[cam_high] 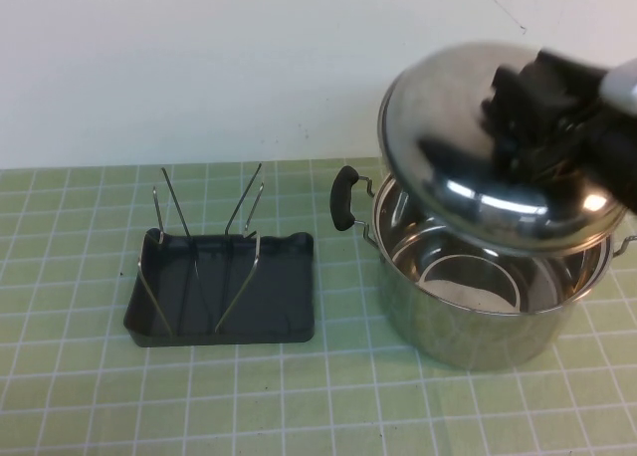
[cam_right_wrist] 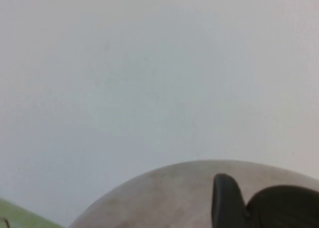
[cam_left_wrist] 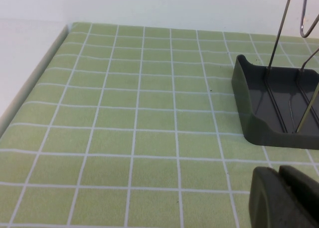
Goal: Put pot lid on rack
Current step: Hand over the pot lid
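Note:
The shiny domed pot lid (cam_high: pixel 468 167) hangs tilted above the open steel pot (cam_high: pixel 478 307) at the right. My right gripper (cam_high: pixel 528 103) is shut on the lid's black knob, which it hides in the high view. In the right wrist view the lid (cam_right_wrist: pixel 164 203) curves below a finger (cam_right_wrist: pixel 225 200) beside the black knob (cam_right_wrist: pixel 284 208). The dark grey rack (cam_high: pixel 224 287) with wire prongs stands to the left of the pot. My left gripper (cam_left_wrist: pixel 281 198) is shut and empty, low over the mat near the rack's corner (cam_left_wrist: pixel 259 118).
A green tiled mat (cam_high: pixel 299 396) covers the table. The pot's black side handle (cam_high: pixel 343 197) points toward the rack. A white wall (cam_high: pixel 199 58) stands behind. The mat's edge (cam_left_wrist: pixel 35 83) shows in the left wrist view.

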Robot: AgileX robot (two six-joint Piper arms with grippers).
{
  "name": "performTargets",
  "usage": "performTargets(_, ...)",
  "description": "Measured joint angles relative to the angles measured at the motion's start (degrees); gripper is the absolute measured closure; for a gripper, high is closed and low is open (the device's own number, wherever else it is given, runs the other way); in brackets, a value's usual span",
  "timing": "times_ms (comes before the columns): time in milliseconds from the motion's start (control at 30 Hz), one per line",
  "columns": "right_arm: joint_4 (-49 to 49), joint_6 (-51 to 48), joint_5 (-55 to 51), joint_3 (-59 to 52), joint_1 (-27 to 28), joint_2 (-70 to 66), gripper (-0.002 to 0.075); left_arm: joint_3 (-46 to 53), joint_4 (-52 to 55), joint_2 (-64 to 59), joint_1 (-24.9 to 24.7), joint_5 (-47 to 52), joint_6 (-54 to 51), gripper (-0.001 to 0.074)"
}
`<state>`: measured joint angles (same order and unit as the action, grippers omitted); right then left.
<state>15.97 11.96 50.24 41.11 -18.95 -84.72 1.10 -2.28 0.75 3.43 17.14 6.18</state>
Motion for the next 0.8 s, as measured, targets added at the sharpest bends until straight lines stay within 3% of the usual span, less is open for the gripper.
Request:
performTargets(433,14.2,5.0,-13.5,0.0,0.0,19.5,0.0387,0.0,-1.4,0.0,0.0,-0.6,1.2,0.0738)
performTargets(633,22.3,11.8,-15.5,0.0,0.0,20.0,0.0387,0.1,-35.2,0.0,0.0,-4.5,19.6,0.0738)
performTargets(800,27.0,15.1,-15.5,0.0,0.0,20.0,0.0387,0.1,-40.9,0.0,0.0,-6.9,21.0,0.0738)
